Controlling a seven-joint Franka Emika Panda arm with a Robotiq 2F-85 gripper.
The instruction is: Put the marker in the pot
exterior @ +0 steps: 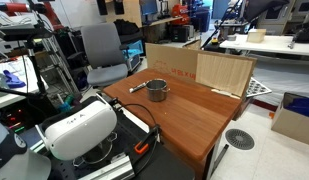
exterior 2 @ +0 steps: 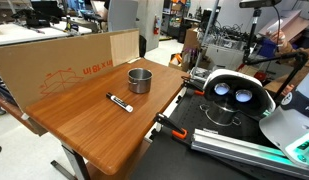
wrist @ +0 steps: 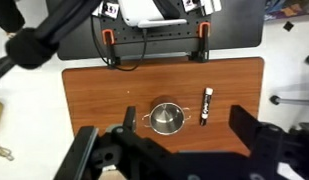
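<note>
The small shiny silver pot stands upright and empty on the wooden table. It shows in both exterior views. The marker, dark with a white part, lies flat on the table just beside the pot and apart from it. It also shows in both exterior views. My gripper shows in the wrist view and at the top edge of the first exterior view. It hangs high above the table, open and empty, with its two dark fingers spread to either side of the pot and marker.
A cardboard box and a plywood panel stand along the table's far edge. A white headset and orange-handled clamps sit at the robot's end of the table. An office chair stands nearby.
</note>
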